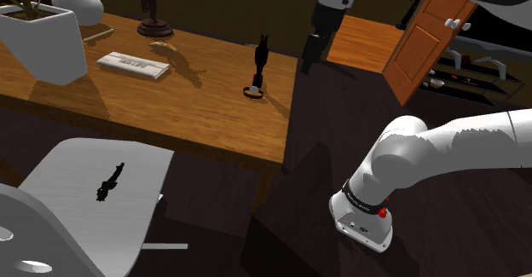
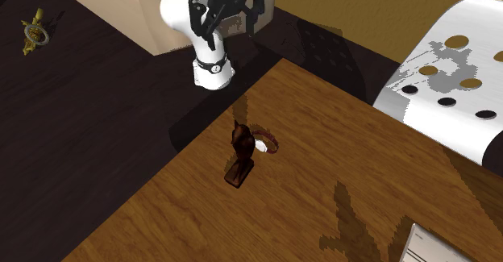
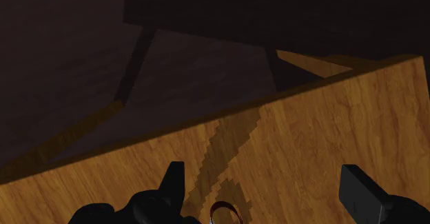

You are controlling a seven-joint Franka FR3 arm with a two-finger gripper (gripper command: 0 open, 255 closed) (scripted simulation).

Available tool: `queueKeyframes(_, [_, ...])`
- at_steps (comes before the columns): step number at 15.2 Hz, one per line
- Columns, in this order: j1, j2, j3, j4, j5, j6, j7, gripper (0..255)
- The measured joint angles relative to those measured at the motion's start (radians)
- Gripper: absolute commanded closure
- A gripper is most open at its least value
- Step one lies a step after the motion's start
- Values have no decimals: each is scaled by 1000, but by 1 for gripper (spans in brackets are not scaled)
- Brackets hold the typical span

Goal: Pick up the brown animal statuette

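Note:
The brown animal statuette (image 1: pixel 260 60) stands upright on the wooden table (image 1: pixel 187 113), a little in from its edge, at the shoulder view's right side. In the second exterior view the statuette (image 2: pixel 239 152) rises on a small flat base with a ring-shaped trinket (image 2: pixel 267 143) beside it. My black gripper (image 1: pixel 308 56) hangs open in the air just past that table edge, higher than the statuette and apart from it. Nothing sits between the spread fingers (image 2: pixel 200 25) of the gripper (image 2: pixel 228 22). In the wrist view the gripper (image 3: pixel 265 188) looks down on the table edge and the trinket (image 3: pixel 224 213).
On the far part of the table are a white planter (image 1: pixel 36 38), a pale vase (image 1: pixel 78 1), a flat white keyboard-like item (image 1: pixel 132 65) and a dark tall figure (image 1: pixel 153 15). A white chair (image 1: pixel 94 194) stands near. An orange door (image 1: pixel 430 37) is behind.

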Motion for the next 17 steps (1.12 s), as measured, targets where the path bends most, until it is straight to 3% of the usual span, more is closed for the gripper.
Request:
queueKeyframes(3, [-1, 13, -12, -11, -1, 54, -12, 0])
queueKeyframes(11, [0, 161, -96, -35, 16, 430, -105, 0])
queueKeyframes(17, [32, 301, -159, 18, 77, 675, -189, 0])
